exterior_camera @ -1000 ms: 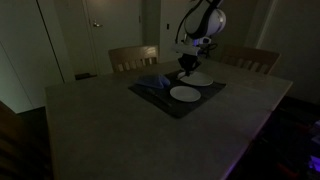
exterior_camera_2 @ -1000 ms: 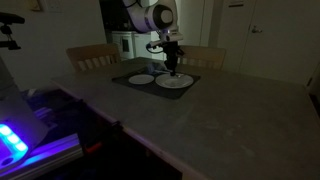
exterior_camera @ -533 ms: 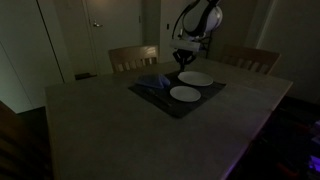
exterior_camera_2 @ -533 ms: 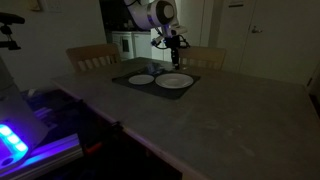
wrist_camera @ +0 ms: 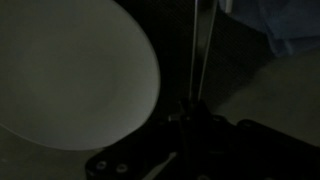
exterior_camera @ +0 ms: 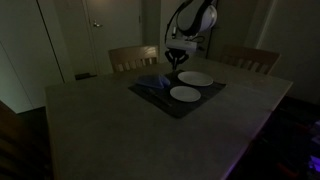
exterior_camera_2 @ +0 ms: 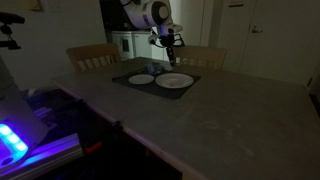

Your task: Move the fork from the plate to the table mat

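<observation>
The room is dark. My gripper (exterior_camera: 177,59) hangs above the dark table mat (exterior_camera: 152,96), raised just beside the far plate (exterior_camera: 196,78); it also shows in an exterior view (exterior_camera_2: 170,44). In the wrist view the jaws (wrist_camera: 195,108) are shut on a thin metal fork (wrist_camera: 201,50) that runs straight out from them. The fork hangs over the dark mat (wrist_camera: 240,70), just beside the rim of a white plate (wrist_camera: 70,70). A second plate (exterior_camera: 185,94) lies nearer on the mat. Both plates show in an exterior view (exterior_camera_2: 175,81) (exterior_camera_2: 141,79).
A bluish folded cloth (exterior_camera: 150,83) lies on the mat's left part and shows in the wrist view (wrist_camera: 290,25). Wooden chairs (exterior_camera: 133,57) (exterior_camera: 248,58) stand behind the grey table (exterior_camera: 120,130). A device with a blue light (exterior_camera_2: 12,140) stands near the table's edge.
My gripper has risen from the far plate with the fork in its jaws and has moved a little sideways off the plate, toward the cloth side of the mat.
</observation>
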`<action>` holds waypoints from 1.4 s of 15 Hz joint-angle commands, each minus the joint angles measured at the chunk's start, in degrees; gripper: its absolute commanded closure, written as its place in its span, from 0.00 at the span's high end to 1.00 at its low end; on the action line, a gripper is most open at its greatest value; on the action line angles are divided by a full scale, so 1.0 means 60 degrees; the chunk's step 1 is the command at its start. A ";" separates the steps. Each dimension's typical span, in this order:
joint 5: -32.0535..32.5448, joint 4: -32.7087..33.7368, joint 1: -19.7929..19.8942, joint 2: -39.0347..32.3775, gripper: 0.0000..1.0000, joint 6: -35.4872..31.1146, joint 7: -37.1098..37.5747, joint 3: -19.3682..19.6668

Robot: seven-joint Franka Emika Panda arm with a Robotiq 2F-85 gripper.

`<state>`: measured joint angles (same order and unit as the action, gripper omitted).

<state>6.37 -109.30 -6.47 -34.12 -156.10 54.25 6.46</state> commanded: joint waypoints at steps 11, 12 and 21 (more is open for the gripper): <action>-0.1914 0.1218 0.0254 -0.1929 0.02 -0.1769 -0.2546 -0.0071; -0.1991 0.1285 0.0286 -0.1954 0.02 -0.1706 -0.2707 -0.0102; -0.2029 0.1223 -0.0396 -0.1894 0.48 -0.1362 -0.2467 0.0751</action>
<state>-4.40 -102.28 -6.76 -45.61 -166.08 39.63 8.49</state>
